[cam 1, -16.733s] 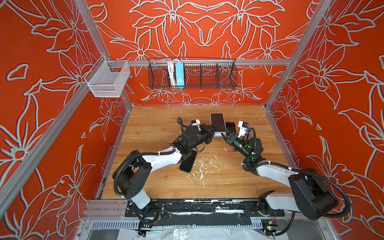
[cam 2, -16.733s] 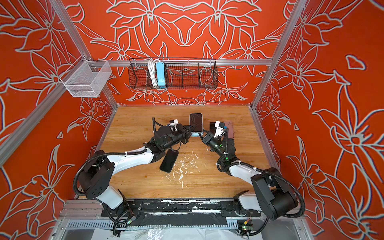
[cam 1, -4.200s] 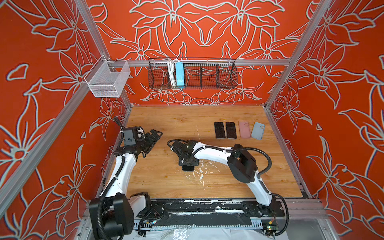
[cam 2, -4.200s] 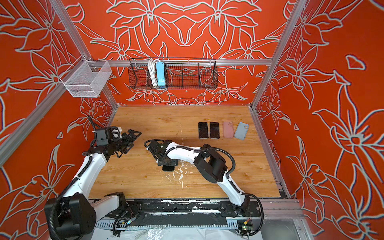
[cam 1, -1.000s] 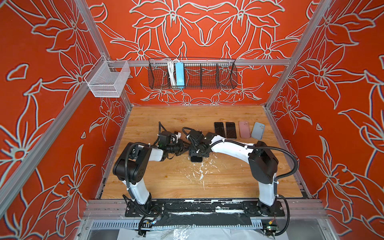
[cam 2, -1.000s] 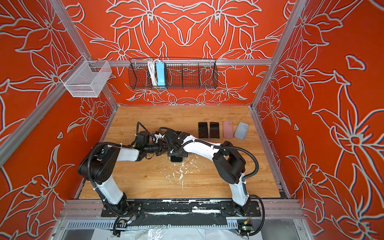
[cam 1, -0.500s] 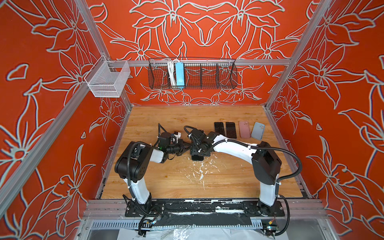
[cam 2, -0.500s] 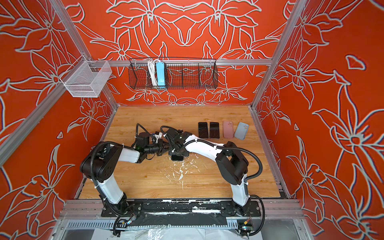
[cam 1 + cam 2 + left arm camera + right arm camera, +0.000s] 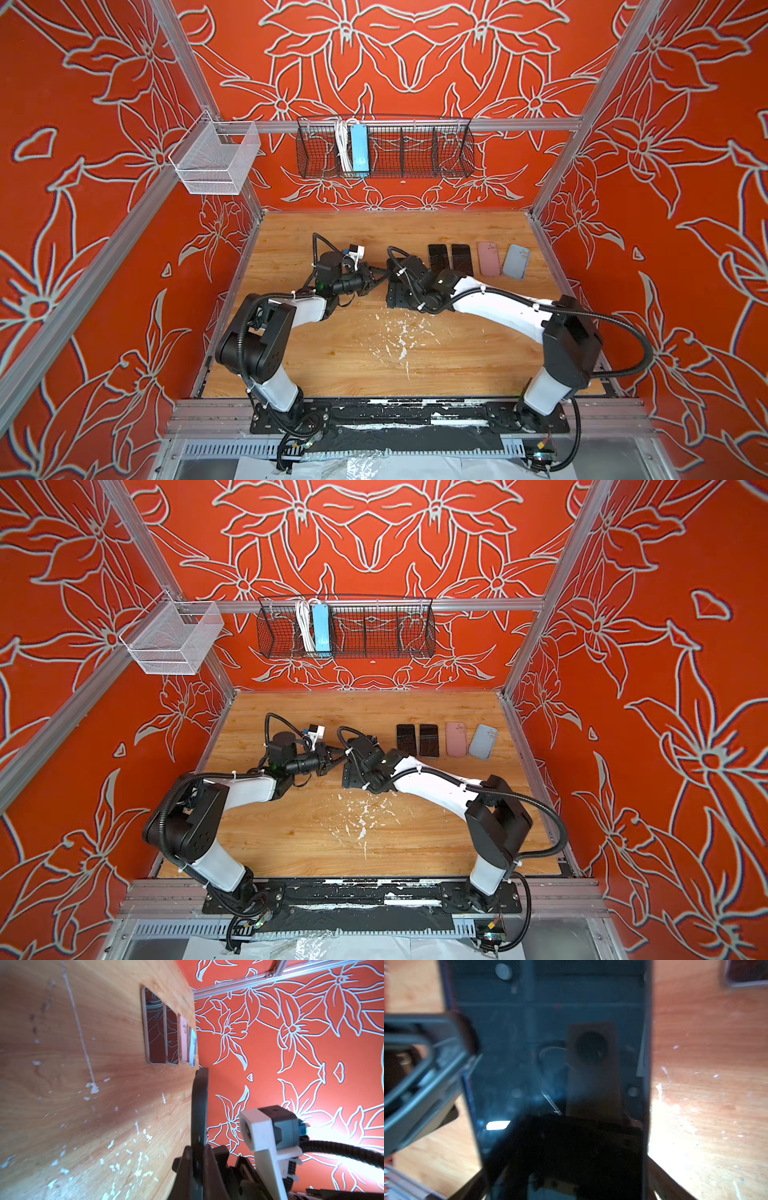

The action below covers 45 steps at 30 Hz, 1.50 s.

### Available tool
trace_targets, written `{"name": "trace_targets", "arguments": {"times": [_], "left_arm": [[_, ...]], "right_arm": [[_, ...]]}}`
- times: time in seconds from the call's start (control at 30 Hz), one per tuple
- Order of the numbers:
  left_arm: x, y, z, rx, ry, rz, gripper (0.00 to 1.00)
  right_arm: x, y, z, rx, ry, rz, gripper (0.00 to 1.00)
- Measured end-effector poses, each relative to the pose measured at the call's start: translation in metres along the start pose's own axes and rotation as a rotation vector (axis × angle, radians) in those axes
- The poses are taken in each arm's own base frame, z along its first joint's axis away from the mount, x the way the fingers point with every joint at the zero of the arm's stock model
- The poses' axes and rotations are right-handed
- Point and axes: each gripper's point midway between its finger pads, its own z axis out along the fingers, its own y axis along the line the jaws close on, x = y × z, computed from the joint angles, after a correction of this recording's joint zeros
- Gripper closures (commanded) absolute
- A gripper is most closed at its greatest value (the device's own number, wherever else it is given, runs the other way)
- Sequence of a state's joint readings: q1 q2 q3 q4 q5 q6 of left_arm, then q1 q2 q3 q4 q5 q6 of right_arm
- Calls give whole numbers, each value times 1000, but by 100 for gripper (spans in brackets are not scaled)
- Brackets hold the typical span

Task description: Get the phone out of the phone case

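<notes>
A black phone fills the right wrist view, screen toward the camera. The fingers of my right gripper flank its long edges; contact is not clear. In both top views the phone sits under the right gripper at mid-table. The dark phone case is still on the phone, with a finger of my left gripper at its side. My left gripper is shut on the case, seen edge-on. In both top views the left gripper meets the right one tip to tip.
Two bare dark phones, a pink case and a blue-grey case lie in a row at the back right. White flecks mark the wooden table. A black wire basket and a white mesh basket hang on the walls.
The left arm swung in from the left side, and its jaws have closed on the case edge. Both grippers have crept slightly toward the back with the phone between them.
</notes>
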<state>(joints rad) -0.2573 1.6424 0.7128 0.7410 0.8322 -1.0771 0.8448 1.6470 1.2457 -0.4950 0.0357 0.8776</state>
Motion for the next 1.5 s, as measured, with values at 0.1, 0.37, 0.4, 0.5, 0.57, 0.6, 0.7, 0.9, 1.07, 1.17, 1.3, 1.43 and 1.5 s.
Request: {"name": "trace_targets", "arguments": {"times": [0.1,0.37,0.4,0.5,0.57,0.6,0.7,0.9,1.07,1.17,1.3,1.43,1.5], "left_arm": [[-4,-5,1,8,-6,10,100],[-5,-1,1,-12,-15,-5,100],[-5,-1,1,-13,-17,-5,100],[-6,-5,-1,-12,-24,-1,100],[-6,-11,-3,-4,-28,8,100],[-7,-15,-4,2,-31,16,100],[-8,-27,-8,21,-41,38,100],[-8,-50,-16,59,-54,82,100],[-7,-66,-23,82,-66,113,100],[-7,-74,-26,94,-71,130,100],[-7,-76,-27,96,-72,132,100],[-6,-76,-27,95,-70,127,100],[-6,-76,-27,97,-70,127,100]], "right_arm": [[-6,-5,-19,-56,-50,20,10],[-24,-48,-67,-168,-179,95,10],[-26,-53,-73,-183,-191,105,10],[-31,-65,-83,-231,-219,129,11],[-32,-71,-85,-266,-226,140,12],[-32,-72,-84,-291,-224,142,13],[-28,-68,-78,-380,-186,142,15],[-28,-28,-67,-630,-80,100,24],[-31,1,-75,-814,-46,56,32],[-33,12,-85,-884,-47,28,37],[-33,22,-91,-943,-39,6,48],[-32,27,-90,-966,-24,9,62],[-32,28,-89,-971,-19,14,70]]}}
